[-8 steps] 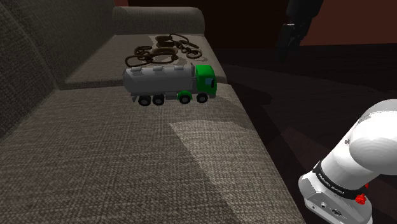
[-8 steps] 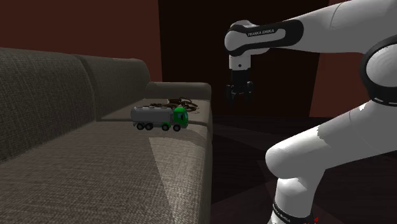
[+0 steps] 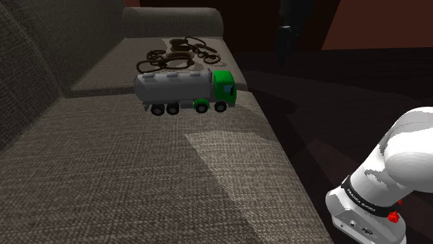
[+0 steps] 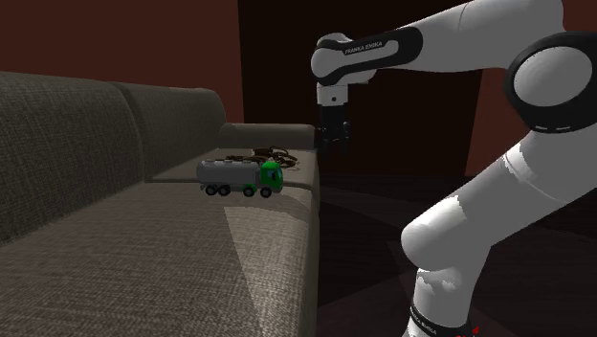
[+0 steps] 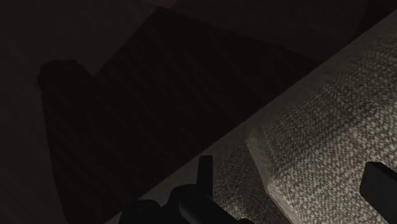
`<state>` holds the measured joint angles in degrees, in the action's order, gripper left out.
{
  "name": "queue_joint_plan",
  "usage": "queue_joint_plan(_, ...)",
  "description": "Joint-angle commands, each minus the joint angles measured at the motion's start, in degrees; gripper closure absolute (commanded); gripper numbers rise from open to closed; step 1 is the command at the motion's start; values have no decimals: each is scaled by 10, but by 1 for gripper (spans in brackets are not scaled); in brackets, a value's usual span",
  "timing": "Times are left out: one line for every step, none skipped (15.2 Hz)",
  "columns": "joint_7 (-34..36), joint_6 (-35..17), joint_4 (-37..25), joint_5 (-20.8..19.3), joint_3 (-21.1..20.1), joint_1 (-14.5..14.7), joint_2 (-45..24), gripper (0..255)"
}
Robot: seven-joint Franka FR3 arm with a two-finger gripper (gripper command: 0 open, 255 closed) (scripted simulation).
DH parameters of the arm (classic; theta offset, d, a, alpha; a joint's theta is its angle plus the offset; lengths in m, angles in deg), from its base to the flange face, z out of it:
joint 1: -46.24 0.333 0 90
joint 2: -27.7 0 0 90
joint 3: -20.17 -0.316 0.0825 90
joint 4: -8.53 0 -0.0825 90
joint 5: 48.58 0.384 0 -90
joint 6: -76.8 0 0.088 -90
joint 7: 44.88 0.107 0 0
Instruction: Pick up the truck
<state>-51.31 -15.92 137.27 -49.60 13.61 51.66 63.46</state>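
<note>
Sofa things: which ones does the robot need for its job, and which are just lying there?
For the job: the grey truck with a green cab; the open gripper.
Just lying about: the brown tangle of loops beside the truck; the sofa they rest on.

The white arm (image 4: pixel 450 29) arches high, wrist bent downward; its black gripper (image 4: pixel 334 146) hangs vertical, fingers (image 5: pixel 205 170) spread apart.

Grey-brown woven-fabric sofa seat (image 3: pixel 125 173) carries grey tanker truck with green cab (image 3: pixel 184 90), upright on wheels near seat's front edge. Dark brown tangle of rings (image 3: pixel 173 54) lies between truck and armrest (image 3: pixel 173 21).
</note>
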Motion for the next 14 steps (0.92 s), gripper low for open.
queue_joint_plan(-14,-4,-30,2,-10,12,-34,0)
queue_joint_plan(-20,-8,-44,3,-16,18,-51,0)
queue_joint_plan(-26,-11,-58,4,-23,24,-68,0)
queue_joint_plan(-32,-13,-72,4,-29,30,-84,0)
queue_joint_plan(-37,-15,-86,5,-35,36,-101,0)
queue_joint_plan(-43,-17,-101,5,-42,41,-117,0)
queue_joint_plan(-48,-19,-116,4,-49,47,-134,0)
queue_joint_plan(-53,-20,-131,3,-55,53,-150,0)
queue_joint_plan(-59,-20,-146,2,-62,58,-166,0)
queue_joint_plan(-64,-21,-161,1,-69,63,-182,0)
queue_joint_plan(-68,-21,-177,-1,-76,69,-197,0)
queue_joint_plan(-73,-20,-193,-3,-84,74,-213,0)
queue_joint_plan(-78,-19,-209,-5,-91,80,-229,0)
queue_joint_plan(-82,-18,-225,-8,-98,85,-244,0)
